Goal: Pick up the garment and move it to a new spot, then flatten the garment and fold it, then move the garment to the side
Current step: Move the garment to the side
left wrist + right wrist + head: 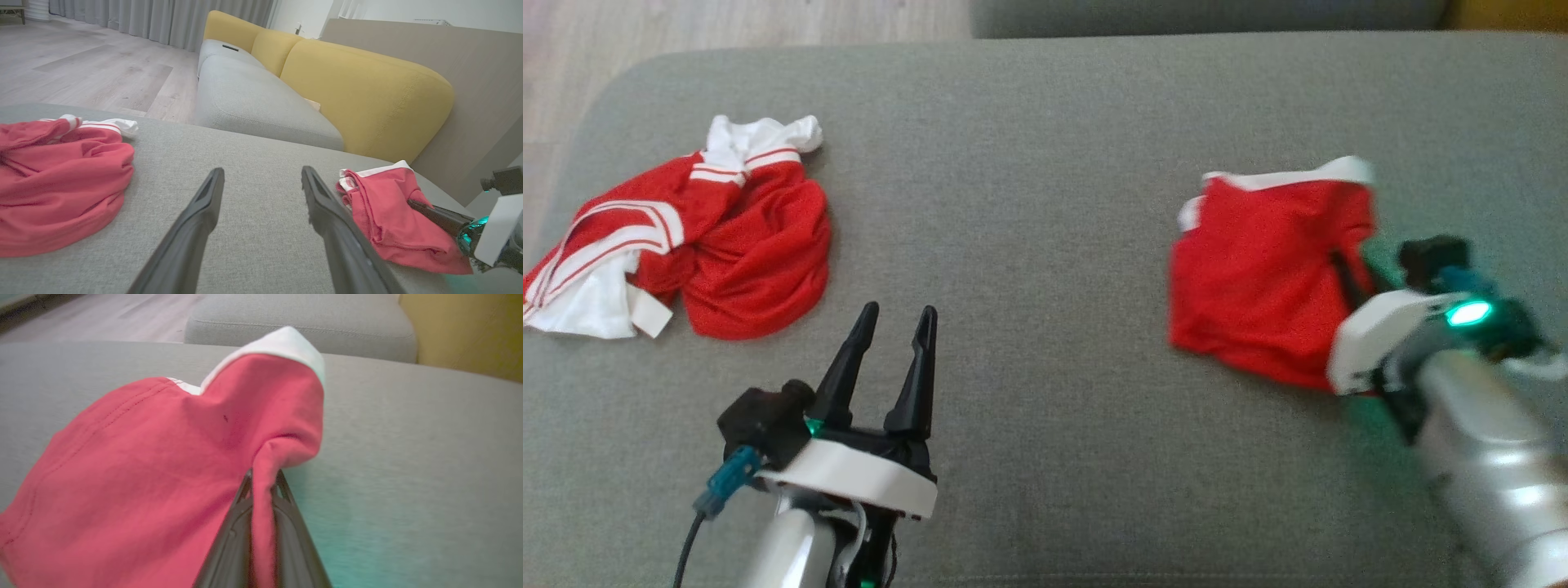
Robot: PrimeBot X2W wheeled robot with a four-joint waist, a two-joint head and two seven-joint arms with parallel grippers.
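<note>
A: Right pincer (263, 477)?
B: Clenched on a fold of the red white-trimmed garment (1262, 261). Right of head frame, lying on grey cushion (1029, 163).
A: Left pincer (899, 312)?
B: Released, jaws apart, lower left. Touching nothing. Crumpled red-and-white striped garment (743, 245) at upper left, well apart.

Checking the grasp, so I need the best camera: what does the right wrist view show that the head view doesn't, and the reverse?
Right wrist view: a fold of the red garment pinched in the shut right gripper, seen close up. Head view: a second, crumpled red-and-white garment at the left and the open left gripper. Both: the white-trimmed red garment on the grey cushion.
</note>
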